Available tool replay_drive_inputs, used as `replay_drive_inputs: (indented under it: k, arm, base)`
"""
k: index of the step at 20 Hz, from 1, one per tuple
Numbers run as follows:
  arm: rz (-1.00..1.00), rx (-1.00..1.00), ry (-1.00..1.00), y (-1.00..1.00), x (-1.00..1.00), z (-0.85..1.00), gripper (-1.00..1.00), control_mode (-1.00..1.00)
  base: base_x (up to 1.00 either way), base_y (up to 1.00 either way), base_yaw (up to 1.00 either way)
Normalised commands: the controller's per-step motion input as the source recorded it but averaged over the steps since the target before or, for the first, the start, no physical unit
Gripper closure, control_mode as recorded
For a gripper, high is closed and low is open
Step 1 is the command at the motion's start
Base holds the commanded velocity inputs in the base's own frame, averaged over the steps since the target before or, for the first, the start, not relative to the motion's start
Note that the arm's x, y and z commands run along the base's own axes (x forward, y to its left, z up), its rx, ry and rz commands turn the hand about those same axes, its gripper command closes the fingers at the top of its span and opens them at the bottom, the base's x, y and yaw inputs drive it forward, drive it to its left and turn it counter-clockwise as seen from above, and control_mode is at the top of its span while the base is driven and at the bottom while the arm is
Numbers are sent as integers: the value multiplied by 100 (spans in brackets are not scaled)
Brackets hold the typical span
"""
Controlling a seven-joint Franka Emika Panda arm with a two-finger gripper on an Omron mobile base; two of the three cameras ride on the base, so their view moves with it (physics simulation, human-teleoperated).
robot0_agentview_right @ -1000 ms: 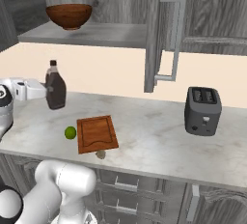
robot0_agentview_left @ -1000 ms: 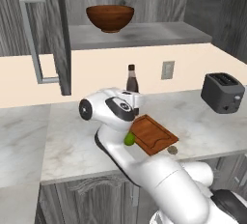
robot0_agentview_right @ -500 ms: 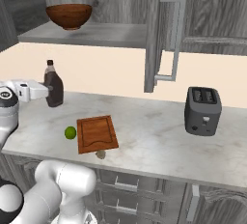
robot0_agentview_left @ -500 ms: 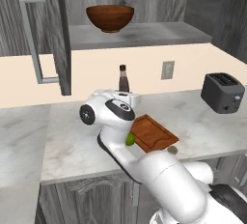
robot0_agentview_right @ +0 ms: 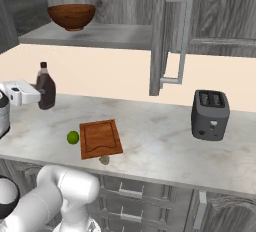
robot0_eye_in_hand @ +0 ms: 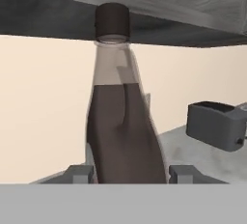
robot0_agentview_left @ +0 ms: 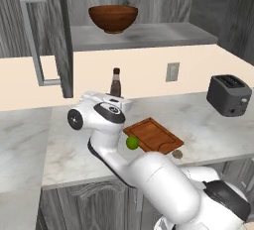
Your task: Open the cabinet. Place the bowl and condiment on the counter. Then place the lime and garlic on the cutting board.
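A dark toaster (robot0_agentview_right: 210, 114) stands on the counter (robot0_agentview_right: 150, 146) well to the right, apart from everything else. The cabinet (robot0_agentview_left: 54, 30) hangs open above, its doors swung out with their long silver handles (robot0_agentview_right: 181, 36) forward, and the bowl (robot0_agentview_left: 113, 18) sits on its shelf. Below, the cutting board (robot0_agentview_right: 100, 138) lies flat near the counter's front edge, with the lime (robot0_agentview_right: 73, 137) just beside its left side and the garlic (robot0_agentview_right: 104, 159) at its front edge; both rest off the board. The condiment (robot0_eye_in_hand: 124, 131) stands upright by the back wall, long axis vertical, cap up, its base on or just above the stone; which, I cannot tell. The gripper (robot0_eye_in_hand: 129, 175) reaches in level from the left, its fingers (robot0_eye_in_hand: 78, 172) set either side of the bottle's lower body, closed around it.
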Motion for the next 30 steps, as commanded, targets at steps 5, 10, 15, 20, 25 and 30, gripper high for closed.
replay_drive_inputs:
  k: [5,10,15,20,25,30]
  arm:
    - [0,8,-1,31,13,-9,100,-100]
    - [0,0,0,44,2,-35,100,-100]
    - [0,2,-2,34,-7,-10,100,-100]
    - [0,5,0,12,-4,0,100,-100]
    - [0,3,1,1,0,-17,100,-100]
    - [0,0,3,18,0,-37,100,-100]
  base:
    - [0,0,0]
    - [0,0,0]
    - [0,0,0]
    - [0,0,0]
    - [0,0,0]
    - [0,0,0]
